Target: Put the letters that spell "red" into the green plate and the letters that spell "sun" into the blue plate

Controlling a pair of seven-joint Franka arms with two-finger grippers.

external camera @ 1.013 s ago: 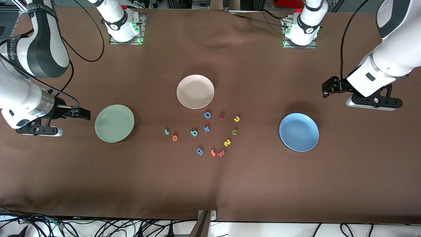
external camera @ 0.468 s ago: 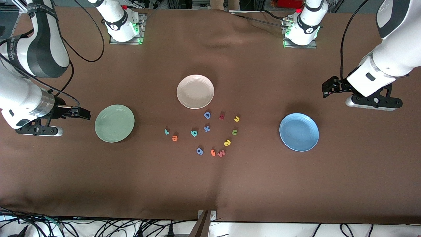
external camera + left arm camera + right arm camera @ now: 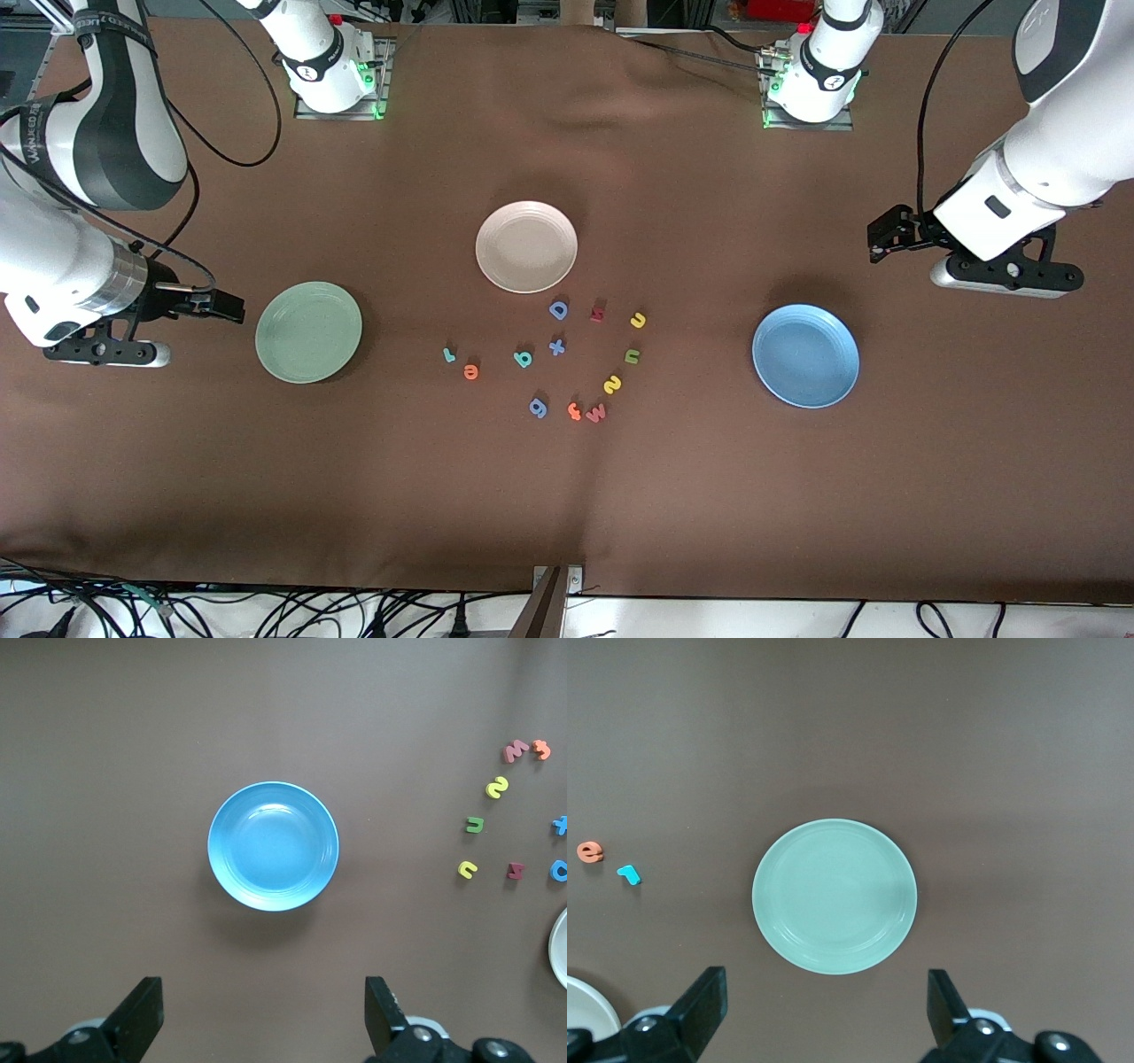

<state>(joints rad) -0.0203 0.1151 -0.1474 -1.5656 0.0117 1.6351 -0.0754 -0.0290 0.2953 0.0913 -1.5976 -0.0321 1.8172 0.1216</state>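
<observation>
Left gripper [image 3: 264,1028], jaws apart, hangs near the blue plate [image 3: 805,355]; right gripper [image 3: 826,1014], jaws apart, near the green plate [image 3: 308,331]. Both plates are empty. Between them on the tabletop [image 3: 567,496] lie the "red" letters [image 3: 470,371] and "sun" letters [image 3: 632,355].

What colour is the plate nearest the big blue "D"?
Cream-white: the plate has a ridged rim, and it shows best in the front view.
</observation>
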